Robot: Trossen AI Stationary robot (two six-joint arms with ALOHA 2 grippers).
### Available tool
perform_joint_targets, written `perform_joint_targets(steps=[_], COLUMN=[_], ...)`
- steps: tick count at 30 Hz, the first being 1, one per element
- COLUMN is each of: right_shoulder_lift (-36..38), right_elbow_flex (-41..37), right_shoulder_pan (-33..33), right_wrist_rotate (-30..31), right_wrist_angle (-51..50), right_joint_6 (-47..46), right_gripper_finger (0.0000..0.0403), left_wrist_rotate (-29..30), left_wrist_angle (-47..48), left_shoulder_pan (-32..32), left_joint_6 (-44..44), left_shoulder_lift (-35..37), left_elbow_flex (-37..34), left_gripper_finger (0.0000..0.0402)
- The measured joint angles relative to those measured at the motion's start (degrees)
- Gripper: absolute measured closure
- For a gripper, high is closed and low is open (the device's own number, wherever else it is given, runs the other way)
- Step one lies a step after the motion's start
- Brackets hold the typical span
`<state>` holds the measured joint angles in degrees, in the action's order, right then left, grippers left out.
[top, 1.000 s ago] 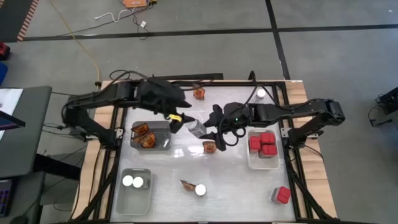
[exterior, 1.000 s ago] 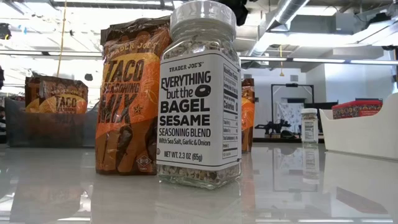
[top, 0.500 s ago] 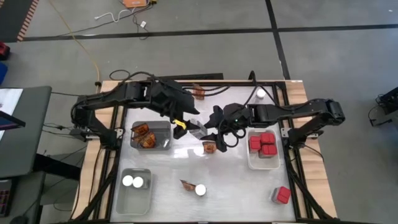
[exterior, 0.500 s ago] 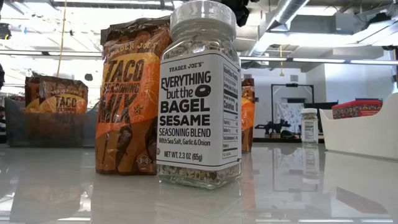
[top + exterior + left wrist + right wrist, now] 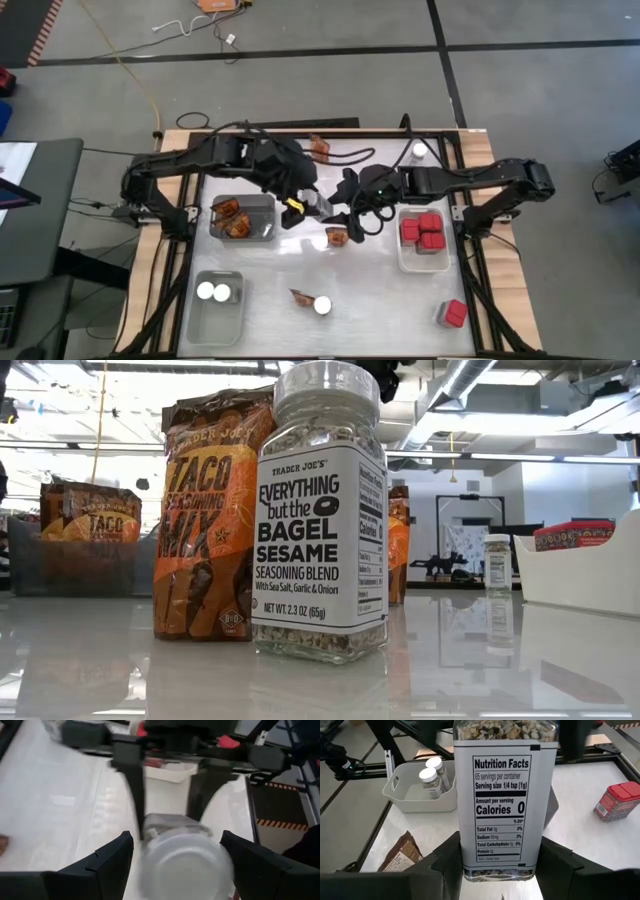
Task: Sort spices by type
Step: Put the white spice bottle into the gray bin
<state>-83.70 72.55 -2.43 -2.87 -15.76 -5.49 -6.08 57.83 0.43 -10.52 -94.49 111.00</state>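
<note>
The jar [image 5: 500, 795] you are moving is off the table at mid-table, between the two arms. The right gripper [image 5: 341, 199] pinches its body. The left gripper [image 5: 176, 841] is spread around the lid end without clearly clamping, so this looks like a handover not yet finished.

You are roughly halfway, I judge. Two jars [image 5: 214, 292] sit in the near-left tray [image 5: 200, 322], packets [image 5: 231, 216] in the grey tray [image 5: 262, 203], and red boxes [image 5: 424, 229] in the white tray [image 5: 404, 262]. Loose on the table are a packet [image 5: 337, 236] under the grippers, a packet [image 5: 299, 296] with a jar [image 5: 322, 305] near the front, a red box [image 5: 452, 314] at the front right, and a packet [image 5: 320, 148] and a jar [image 5: 419, 150] at the back.

The high view gives you that count but hides the grip. The right wrist view shows the label clamped between its fingers. The left wrist view shows the lid between open fingers. The low view misses the grippers altogether.
</note>
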Motion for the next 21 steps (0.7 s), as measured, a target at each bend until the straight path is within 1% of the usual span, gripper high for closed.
perform_joint_targets(steps=[3,6,9,12,16,18,21], right_shoulder_lift=[0.0,0.0,0.0,0.0,0.0,0.0,0.0], right_elbow_flex=[0.0,0.0,0.0,0.0,0.0,0.0,0.0], right_shoulder_pan=[0.0,0.0,0.0,0.0,0.0,0.0,0.0], right_wrist_rotate=[0.0,0.0,0.0,0.0,-0.1,-0.1,-0.1], right_wrist_angle=[-0.1,-0.2,-0.2,-0.3,-0.3,-0.3,-0.2], right_joint_6=[0.2,0.2,0.2,0.2,0.1,0.0,0.1], right_gripper_finger=[0.0189,0.0189,0.0189,0.0189,0.0187,0.0174,0.0144], left_wrist_rotate=[0.0,0.0,0.1,0.2,0.2,0.4,0.3], left_wrist_angle=[1.2,0.4,0.6,0.7,0.7,0.7,0.8], left_shoulder_pan=[-0.6,-0.8,-0.8,-0.8,-0.8,-0.8,-0.8], left_joint_6=[0.2,0.2,0.8,1.3,2.3,2.8,3.2], left_shoulder_lift=[-1.1,-2.4,-2.7,-3.0,-3.1,-3.0,-3.0], left_elbow_flex=[-0.1,-0.1,0.0,0.0,-0.1,-0.1,-0.1], left_gripper_finger=[0.0115,0.0116,0.0124,0.0144,0.0187,0.0208,0.0211])
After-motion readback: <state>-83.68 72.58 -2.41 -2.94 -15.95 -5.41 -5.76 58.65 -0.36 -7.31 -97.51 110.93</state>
